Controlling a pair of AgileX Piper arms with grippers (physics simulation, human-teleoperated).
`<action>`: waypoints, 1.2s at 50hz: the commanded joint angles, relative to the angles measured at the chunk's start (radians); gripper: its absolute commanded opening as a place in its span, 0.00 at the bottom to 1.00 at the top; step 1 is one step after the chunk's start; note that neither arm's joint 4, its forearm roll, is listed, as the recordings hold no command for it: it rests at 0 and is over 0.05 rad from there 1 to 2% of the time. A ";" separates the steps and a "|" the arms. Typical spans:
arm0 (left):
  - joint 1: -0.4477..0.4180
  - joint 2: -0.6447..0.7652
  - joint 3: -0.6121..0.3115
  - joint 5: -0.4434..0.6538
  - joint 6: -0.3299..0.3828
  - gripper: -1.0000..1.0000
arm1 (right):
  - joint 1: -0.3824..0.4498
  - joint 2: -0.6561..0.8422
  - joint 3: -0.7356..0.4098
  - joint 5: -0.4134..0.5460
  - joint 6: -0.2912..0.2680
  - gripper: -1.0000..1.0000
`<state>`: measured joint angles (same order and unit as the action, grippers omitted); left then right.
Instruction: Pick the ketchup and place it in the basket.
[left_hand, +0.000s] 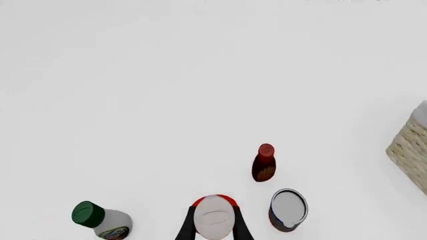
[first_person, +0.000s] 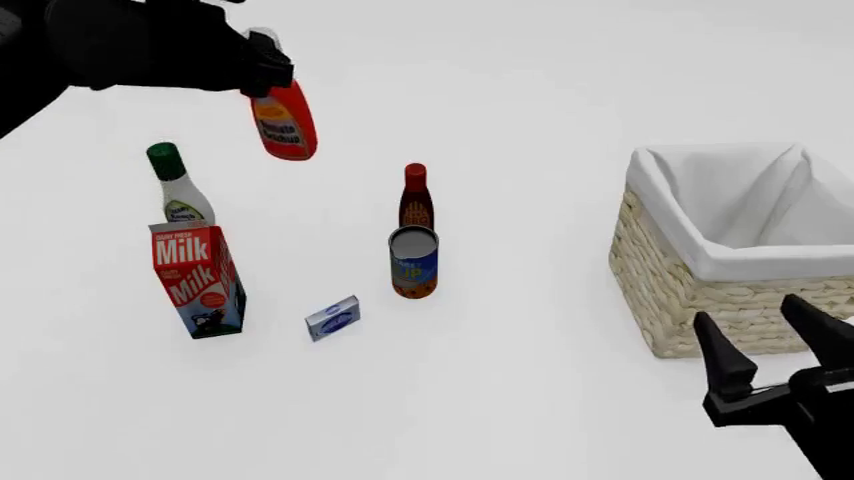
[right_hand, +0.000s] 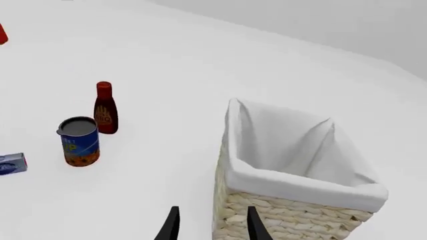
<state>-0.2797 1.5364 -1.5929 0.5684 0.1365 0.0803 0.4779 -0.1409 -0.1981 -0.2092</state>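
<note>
The left hand (first_person: 262, 62) is clamped on the bright red plastic ketchup squeeze bottle (first_person: 284, 122), lifted above the white table (first_person: 534, 80); transfer to the straw-coloured wicker basket (first_person: 667, 290) remains, right hand (first_person: 771, 345) apart.

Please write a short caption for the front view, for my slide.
Left gripper holds the ketchup above the table, far left of the basket; right gripper waits open.

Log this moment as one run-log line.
left gripper: shut on ketchup, lifted off table | right gripper: open, idle beside basket | basket: no ketchup inside
</note>
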 joint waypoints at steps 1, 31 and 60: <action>-0.034 -0.101 0.026 0.057 0.004 0.00 | 0.077 0.008 -0.129 0.109 -0.040 1.00; -0.148 -0.267 0.079 0.184 -0.035 0.00 | 0.486 0.222 -0.455 0.240 -0.017 1.00; -0.236 -0.329 0.104 0.237 -0.041 0.00 | 0.715 0.407 -0.648 0.262 -0.046 1.00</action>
<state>-0.4857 1.2325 -1.4909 0.7863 0.0874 0.7346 0.8237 -0.7306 0.0661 -0.2429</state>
